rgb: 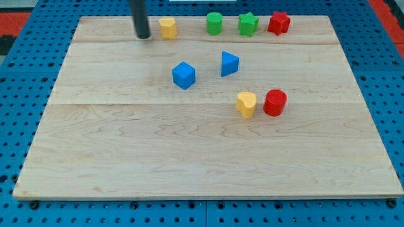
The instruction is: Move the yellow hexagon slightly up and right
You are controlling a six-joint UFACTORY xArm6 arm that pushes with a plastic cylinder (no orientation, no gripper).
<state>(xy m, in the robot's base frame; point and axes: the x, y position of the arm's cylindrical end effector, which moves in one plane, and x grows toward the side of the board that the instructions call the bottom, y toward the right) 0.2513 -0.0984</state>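
Observation:
The yellow hexagon [167, 28] stands near the top edge of the wooden board [126, 157], left of centre. My tip [144, 36] rests on the board just to the left of the yellow hexagon, a small gap apart from it. The dark rod rises from the tip out of the view's top.
A green cylinder [214, 23], a green star [248, 24] and a red star [278, 23] line the top edge to the right. A blue cube [184, 75] and a blue triangle [229, 64] sit mid-board. A yellow heart [246, 104] sits just left of a red cylinder [275, 102].

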